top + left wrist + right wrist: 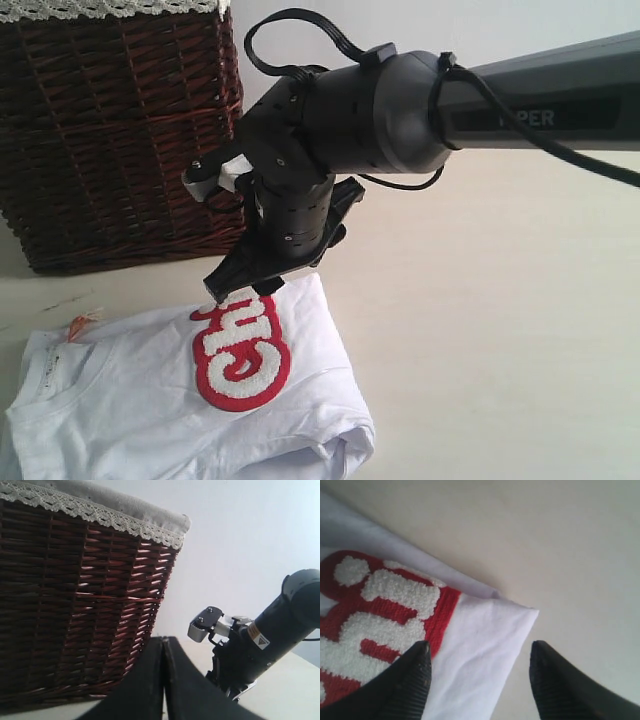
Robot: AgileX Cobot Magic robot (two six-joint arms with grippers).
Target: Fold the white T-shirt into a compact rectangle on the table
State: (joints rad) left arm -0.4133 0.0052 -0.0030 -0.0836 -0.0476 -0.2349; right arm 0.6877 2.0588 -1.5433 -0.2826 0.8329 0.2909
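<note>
The white T-shirt [150, 400] lies partly folded on the table [500, 350] at the lower left, with its red-outlined lettering [240, 360] up and the orange tag [80, 322] at the collar. My right gripper [240, 290] points down at the shirt's far folded edge. In the right wrist view the right gripper [480, 650] is open, its fingertips [422, 652] straddling the folded corner of the shirt [485, 635] just above the cloth. My left gripper [164, 640] is shut on nothing, held beside the basket and away from the shirt. It is out of the exterior view.
A dark brown wicker basket [110, 130] with a lace-trimmed liner stands at the back left, just behind the shirt and close to the right arm [400, 110]. The left wrist view shows that basket [75, 605] and the right arm [265, 635] too.
</note>
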